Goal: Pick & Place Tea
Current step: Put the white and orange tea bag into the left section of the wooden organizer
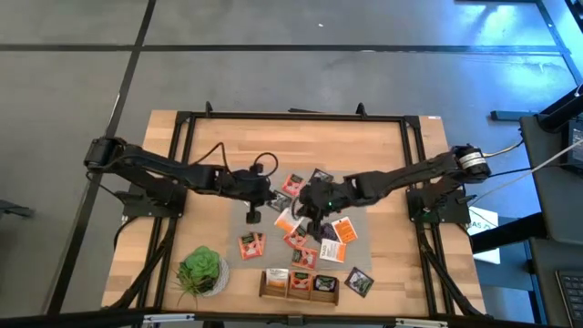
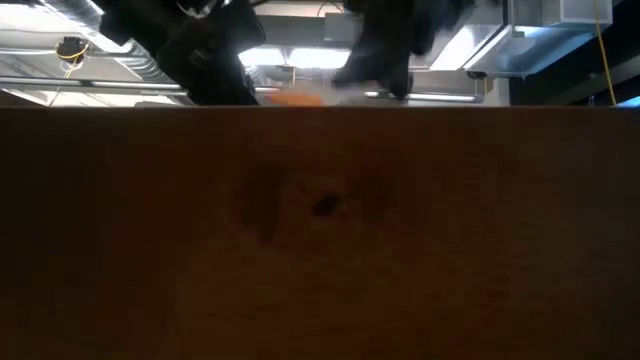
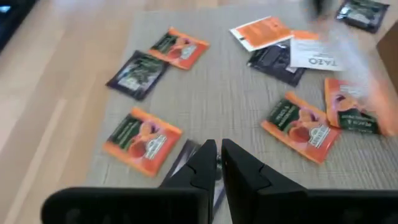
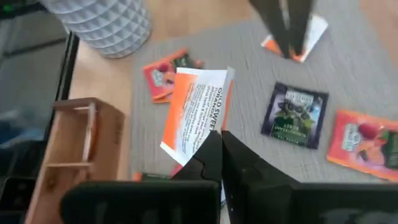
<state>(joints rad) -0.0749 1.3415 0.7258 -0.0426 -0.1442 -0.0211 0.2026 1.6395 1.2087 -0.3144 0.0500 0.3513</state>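
Wooden table: grey mat laid centrally.
Tea: sachets scattered on mat.
Right gripper: clamped on white-and-orange sachet.
Left gripper: clenched on dark sachet.
Surroundings: plant, wooden box.

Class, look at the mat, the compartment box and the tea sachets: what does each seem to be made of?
Mat: woven fabric, probably; a fine grid texture shows.
Compartment box: light unfinished wood, with visible grain.
Tea sachets: printed paper or foil, it seems; flat, slightly glossy.
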